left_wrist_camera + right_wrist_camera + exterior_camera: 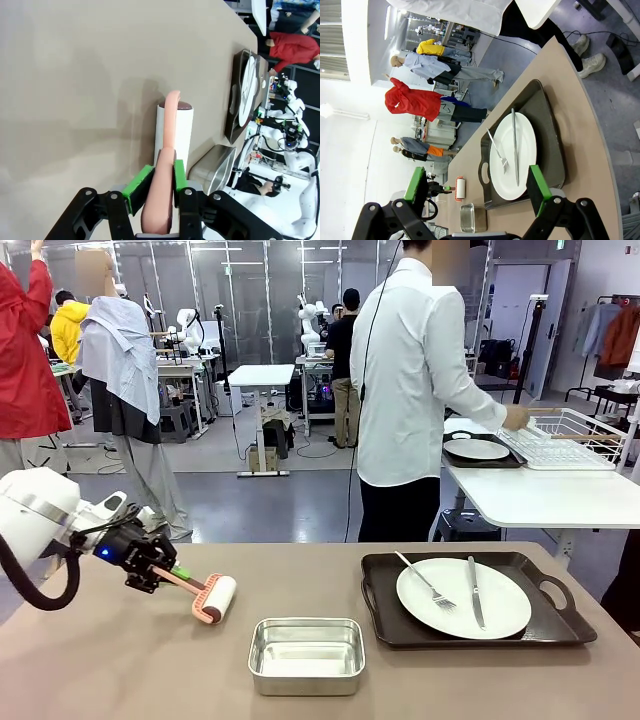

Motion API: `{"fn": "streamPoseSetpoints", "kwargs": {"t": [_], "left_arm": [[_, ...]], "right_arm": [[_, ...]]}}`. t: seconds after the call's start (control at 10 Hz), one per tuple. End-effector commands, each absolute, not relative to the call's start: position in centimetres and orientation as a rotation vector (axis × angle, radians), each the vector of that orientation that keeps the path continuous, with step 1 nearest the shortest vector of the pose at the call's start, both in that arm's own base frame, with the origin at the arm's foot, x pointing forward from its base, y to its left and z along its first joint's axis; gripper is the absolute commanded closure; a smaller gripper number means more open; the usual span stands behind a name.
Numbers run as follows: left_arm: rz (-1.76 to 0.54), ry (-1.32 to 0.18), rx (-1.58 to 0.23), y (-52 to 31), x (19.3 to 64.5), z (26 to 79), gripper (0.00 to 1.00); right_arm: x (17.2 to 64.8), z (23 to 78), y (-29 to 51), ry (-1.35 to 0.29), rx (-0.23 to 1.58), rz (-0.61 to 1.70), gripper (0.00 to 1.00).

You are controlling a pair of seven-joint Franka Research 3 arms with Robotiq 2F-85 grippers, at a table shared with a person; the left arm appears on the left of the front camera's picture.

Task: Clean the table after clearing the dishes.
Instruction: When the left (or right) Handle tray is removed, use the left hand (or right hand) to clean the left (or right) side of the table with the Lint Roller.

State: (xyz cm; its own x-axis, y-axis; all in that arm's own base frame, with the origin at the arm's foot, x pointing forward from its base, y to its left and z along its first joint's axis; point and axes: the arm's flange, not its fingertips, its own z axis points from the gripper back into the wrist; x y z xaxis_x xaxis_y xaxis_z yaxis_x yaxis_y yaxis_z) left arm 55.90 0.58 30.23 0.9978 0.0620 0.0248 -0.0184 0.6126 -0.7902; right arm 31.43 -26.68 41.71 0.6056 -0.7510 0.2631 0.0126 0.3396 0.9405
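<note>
Left of the steel pan [306, 655] the left gripper [160, 181] grips the roller [216, 600] by its handle; right of it the tray [385, 625] (rigid, plate [505, 608] breakable, cutlery [474, 592] loose) looks best lifted level by its handles.

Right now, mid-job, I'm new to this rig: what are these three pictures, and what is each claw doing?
Two white robot arms work at a beige table. The front picture looks across it toward a person; the other two look along each arm's claw. The left claw is shut on a pink-handled lint roller, roll end near the tabletop. The right claw is open, facing a tray holding a plate, fork and knife. A steel pan sits beside the tray.
</note>
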Motion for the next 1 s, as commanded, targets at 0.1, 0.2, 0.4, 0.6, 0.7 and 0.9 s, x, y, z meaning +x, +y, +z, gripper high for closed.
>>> {"fn": "streamPoseSetpoints", "kwargs": {"t": [0.1,0.2,0.4,0.6,0.7,0.9], "left_arm": [[-0.003,-0.041,-0.743,7.5,56.3,28.4,0.77],[0.015,-0.057,-0.711,10.1,56.1,28.6,0.77],[0.034,-0.091,-0.703,14.9,55.1,29.6,0.77],[0.076,-0.135,-0.649,19.0,53.7,30.4,0.77],[0.101,-0.154,-0.614,20.7,52.9,31.0,0.77],[0.124,-0.203,-0.536,23.2,51.6,33.6,0.77]], "right_arm": [[31.1,41.7,-26.6,-0.797,1.131,-0.563,0.00],[31.1,41.7,-26.6,-0.797,1.131,-0.563,0.00],[31.1,41.7,-26.6,-0.797,1.131,-0.563,0.00],[31.1,41.7,-26.6,-0.797,1.131,-0.563,0.00],[31.1,41.7,-26.6,-0.797,1.131,-0.563,0.00],[31.1,41.7,-26.6,-0.797,1.131,-0.563,0.00]]}}
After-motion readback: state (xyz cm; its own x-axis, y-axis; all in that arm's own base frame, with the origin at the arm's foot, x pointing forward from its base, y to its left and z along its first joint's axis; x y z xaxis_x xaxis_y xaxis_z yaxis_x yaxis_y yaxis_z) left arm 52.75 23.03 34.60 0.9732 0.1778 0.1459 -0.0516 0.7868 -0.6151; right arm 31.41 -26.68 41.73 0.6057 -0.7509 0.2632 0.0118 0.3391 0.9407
